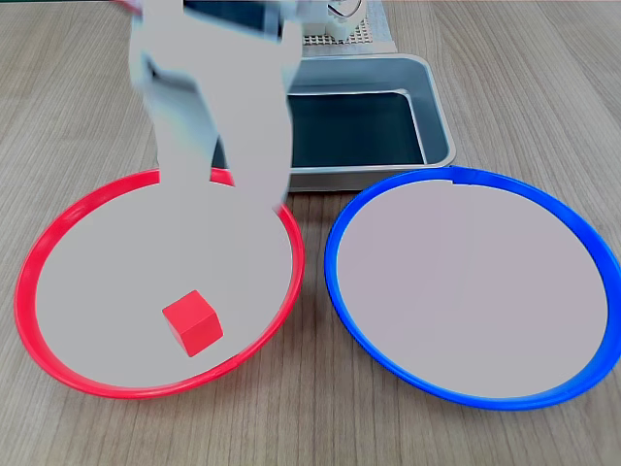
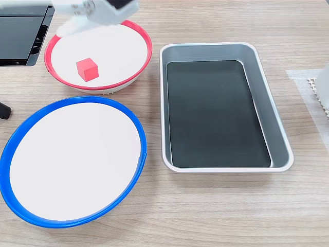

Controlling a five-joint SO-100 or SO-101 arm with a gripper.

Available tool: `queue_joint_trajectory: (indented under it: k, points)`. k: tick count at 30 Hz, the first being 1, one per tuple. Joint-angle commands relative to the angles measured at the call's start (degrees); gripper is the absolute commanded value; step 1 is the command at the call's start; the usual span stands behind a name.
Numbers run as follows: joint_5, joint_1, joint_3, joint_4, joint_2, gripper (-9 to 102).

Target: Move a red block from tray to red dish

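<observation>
The block (image 1: 192, 322) lies in the red dish (image 1: 58, 228), near its front rim. My gripper (image 1: 225, 180) hangs above the dish's far edge, fingers apart, holding nothing.

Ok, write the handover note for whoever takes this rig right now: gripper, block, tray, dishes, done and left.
Gripper: blurred above the red dish's far rim, holding nothing; open or shut cannot be told.
Red block: lying inside the red dish, apart from the gripper.
Tray: no block in it.
Blue dish: nothing in it, beside the red one.
Done: block is in the red dish.
Left: likely just pulling the arm clear.
</observation>
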Motion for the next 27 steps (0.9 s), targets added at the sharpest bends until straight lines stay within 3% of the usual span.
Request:
queue_joint_trajectory:
  k: [1, 2, 3, 7, 13, 18, 27]
  points:
    - [13.10, -2.11, 4.39, -3.52, 15.03, 26]
    - [16.44, -2.64, 6.50, -4.31, 18.46, 9]
    - [19.34, -3.43, 9.14, -4.31, 22.76, 0]
    - [27.25, -7.12, 25.93, -7.12, 37.71, 0]
    - [39.20, -9.67, 64.78, -11.25, 67.41, 0]
    - [38.50, -9.84, 83.76, 1.67, 95.27, 0]
    - [37.35, -7.47, 91.05, 15.29, 107.05, 0]
